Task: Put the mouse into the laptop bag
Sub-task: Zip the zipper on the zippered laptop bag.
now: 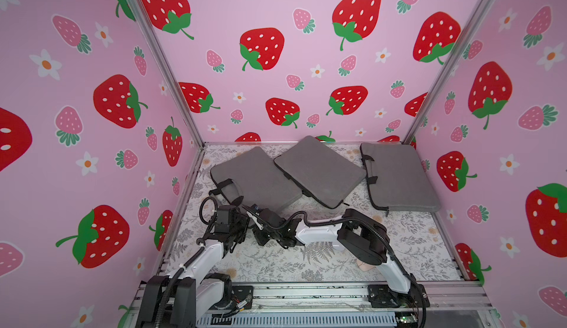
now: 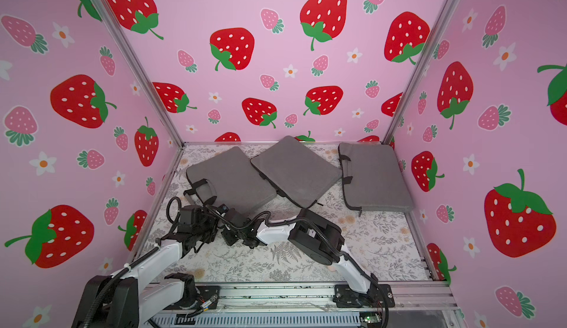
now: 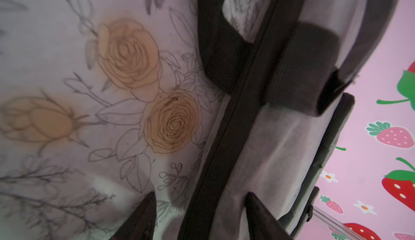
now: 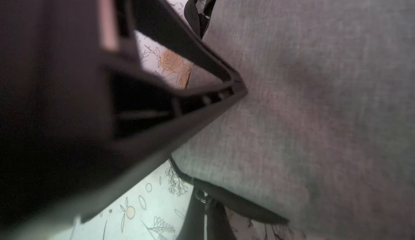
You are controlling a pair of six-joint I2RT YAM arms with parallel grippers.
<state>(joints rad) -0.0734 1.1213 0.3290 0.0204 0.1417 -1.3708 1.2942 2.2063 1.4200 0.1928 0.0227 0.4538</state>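
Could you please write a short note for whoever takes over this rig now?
Left gripper open, astride the zip edge of the bag.
Right gripper shut at that bag's corner; holding the zip pull or not, I cannot tell.
Mouse: not held; a pink object half hidden under the right arm may be it.
Done: nothing visibly bagged.
Left: open the bag, fetch the mouse, put it in.

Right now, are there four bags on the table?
No, a top view shows only three grey ones: the left bag, the middle bag and the right bag.
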